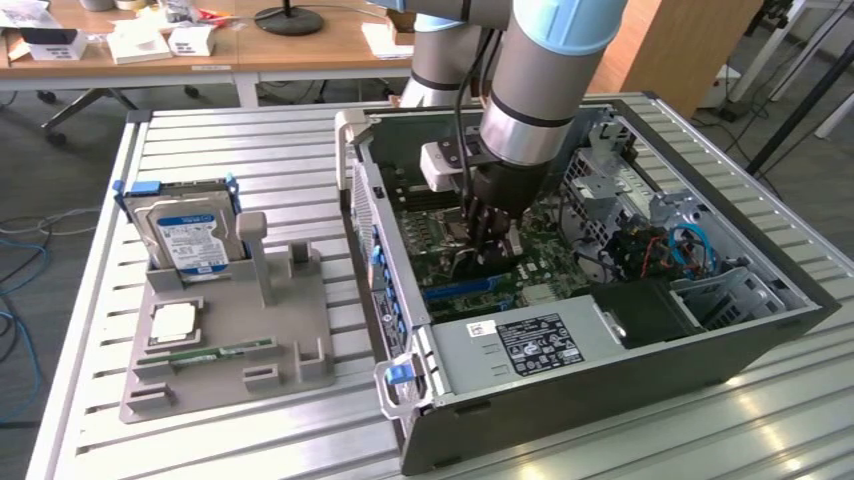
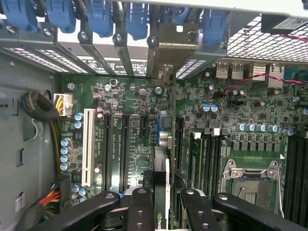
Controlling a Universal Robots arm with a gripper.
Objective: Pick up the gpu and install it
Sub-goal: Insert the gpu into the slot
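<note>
The gpu (image 2: 162, 154) is a thin dark card seen edge-on, standing upright over the motherboard (image 2: 139, 101) between the black expansion slots. Its metal bracket (image 2: 172, 45) lies at the case's rear slot openings, under the blue clips. My gripper (image 2: 161, 192) is shut on the card's edge, one black finger on each side. In the exterior view my gripper (image 1: 489, 232) reaches straight down into the open computer case (image 1: 627, 350), with the gpu (image 1: 481, 262) dark beneath it.
A grey holder (image 1: 227, 340) at the exterior view's left carries a hard drive (image 1: 187, 230), a CPU (image 1: 174, 320) and a memory stick (image 1: 214, 351). Inside the case are the power supply (image 1: 527, 345), a white slot (image 2: 88, 144), the CPU socket (image 2: 252, 180) and cables (image 2: 38, 108).
</note>
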